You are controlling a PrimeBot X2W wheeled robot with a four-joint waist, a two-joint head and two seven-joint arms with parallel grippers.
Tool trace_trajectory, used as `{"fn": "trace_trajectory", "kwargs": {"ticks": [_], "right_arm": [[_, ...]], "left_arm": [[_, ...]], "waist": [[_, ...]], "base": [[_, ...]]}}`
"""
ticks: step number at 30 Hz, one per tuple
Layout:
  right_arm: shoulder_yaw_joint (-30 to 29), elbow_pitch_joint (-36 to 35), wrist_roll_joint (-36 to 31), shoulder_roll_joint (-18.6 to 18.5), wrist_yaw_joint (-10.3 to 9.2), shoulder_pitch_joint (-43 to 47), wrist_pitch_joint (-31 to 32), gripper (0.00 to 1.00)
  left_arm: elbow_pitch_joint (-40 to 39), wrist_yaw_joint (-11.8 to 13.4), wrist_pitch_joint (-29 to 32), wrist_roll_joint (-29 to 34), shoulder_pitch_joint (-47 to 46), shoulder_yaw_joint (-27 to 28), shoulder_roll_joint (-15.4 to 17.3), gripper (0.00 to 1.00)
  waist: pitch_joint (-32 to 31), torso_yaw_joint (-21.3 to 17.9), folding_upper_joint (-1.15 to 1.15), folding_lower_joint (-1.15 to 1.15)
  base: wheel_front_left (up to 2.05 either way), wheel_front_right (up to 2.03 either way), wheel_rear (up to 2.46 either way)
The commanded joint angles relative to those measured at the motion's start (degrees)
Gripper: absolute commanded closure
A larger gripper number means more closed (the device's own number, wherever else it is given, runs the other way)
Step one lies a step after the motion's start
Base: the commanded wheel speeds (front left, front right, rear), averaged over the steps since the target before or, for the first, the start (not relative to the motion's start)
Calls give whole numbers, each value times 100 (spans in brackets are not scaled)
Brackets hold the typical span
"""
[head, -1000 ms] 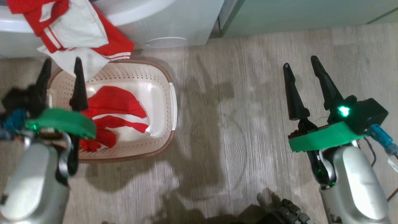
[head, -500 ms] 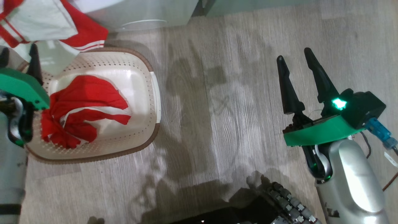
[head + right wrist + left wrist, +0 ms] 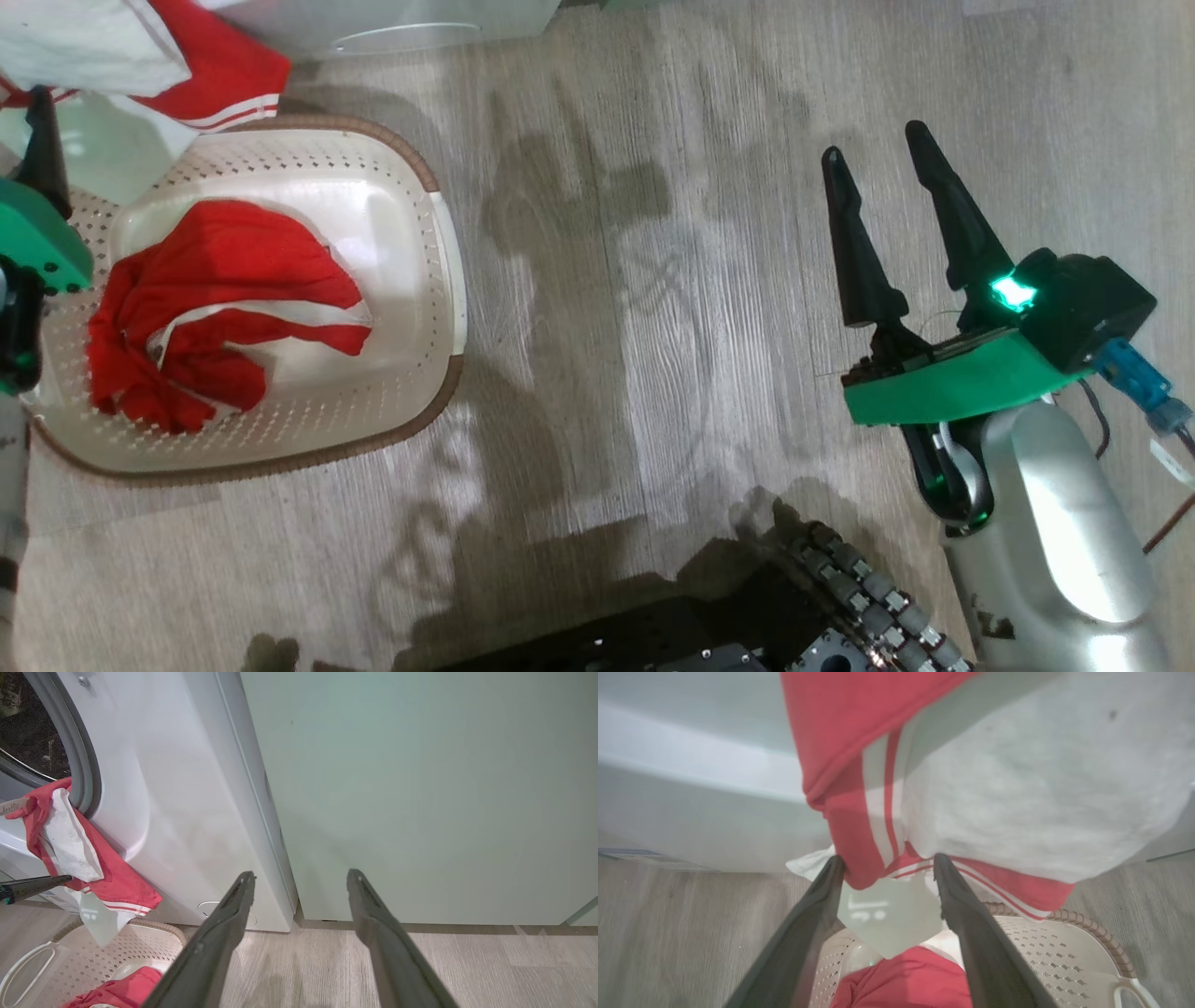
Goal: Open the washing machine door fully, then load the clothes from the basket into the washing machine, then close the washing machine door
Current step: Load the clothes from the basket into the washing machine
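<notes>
The cream basket (image 3: 439, 280) stands on the floor with red clothes (image 3: 215, 299) bunched in it. More red and white clothes (image 3: 201, 75) hang out of the white washing machine (image 3: 177, 788), from its grey-sealed drum opening (image 3: 77, 751). In the left wrist view my left gripper (image 3: 889, 858) is open, its fingertips at the lower hem of the hanging clothes (image 3: 980, 793), above the basket (image 3: 1064, 947). One of its fingers (image 3: 42, 140) sits at the head view's left edge. My right gripper (image 3: 873, 140) is open and empty over bare floor, far right of the basket. I cannot make out the washing machine door.
A pale green cabinet (image 3: 420, 788) stands right beside the washing machine. Wood-look floor (image 3: 653, 327) lies between the basket and my right arm. My dark wheeled base (image 3: 822, 635) shows at the bottom of the head view.
The head camera has swung, so the basket and machine sit further left and up. My left gripper has drifted towards the basket's left rim. The right gripper stays open and barely moves.
</notes>
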Motion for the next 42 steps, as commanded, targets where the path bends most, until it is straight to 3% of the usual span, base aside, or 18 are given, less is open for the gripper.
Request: {"fn": "trace_trajectory", "kwargs": {"ticks": [1, 7, 8, 9, 10, 15, 19, 28, 36, 42], "right_arm": [[130, -179, 33, -10, 0, 60, -53, 0], [144, -205, 22, -10, 0, 53, -54, 0], [141, -207, 23, -10, 0, 58, -54, 0], [136, -210, 27, -10, 0, 62, -54, 0], [132, -213, 32, -10, 0, 66, -54, 0], [92, -211, 33, -10, 0, 115, -54, 0], [-33, -222, 0, -10, 0, 236, -54, 0], [-109, -294, -31, -10, 0, 357, -54, 0], [-4, -449, 135, -10, 0, 316, -54, 0], [116, -581, 323, -10, 0, 234, -54, 0]], "left_arm": [[-24, -39, -122, 57, -107, 140, 341, 0], [331, -165, -511, 144, -322, 32, 343, 0], [400, -204, -506, 149, -342, -6, 334, 5], [441, -242, -549, 156, -362, -34, 331, 61], [485, -270, -592, 155, -373, -53, 325, 100], [657, -383, -616, 103, -337, -142, 290, 100], [424, -469, -224, -17, -180, -261, 268, 100], [-1378, -480, 1041, -382, 226, -270, 562, 100], [-3675, -33, 2588, -730, 329, 3, 1164, 100], [-4117, 261, 3498, -679, -408, 59, 1545, 100]], "waist": [[20, -9, 0, 0], [39, -39, 0, 0], [36, -42, 0, 0], [34, -45, 0, 0], [27, -47, 0, 0], [-67, -15, 0, 0], [-236, 141, 0, 0], [-479, 391, 0, 0], [-493, 305, 0, 0], [-327, 25, 0, 0]], "base": [[0, 0, 0], [0, 0, 0], [0, 0, 0], [0, 0, 0], [0, 0, 0], [0, 0, 0], [0, 0, 0], [0, 0, 0], [0, 0, 0], [0, 0, 0]]}}
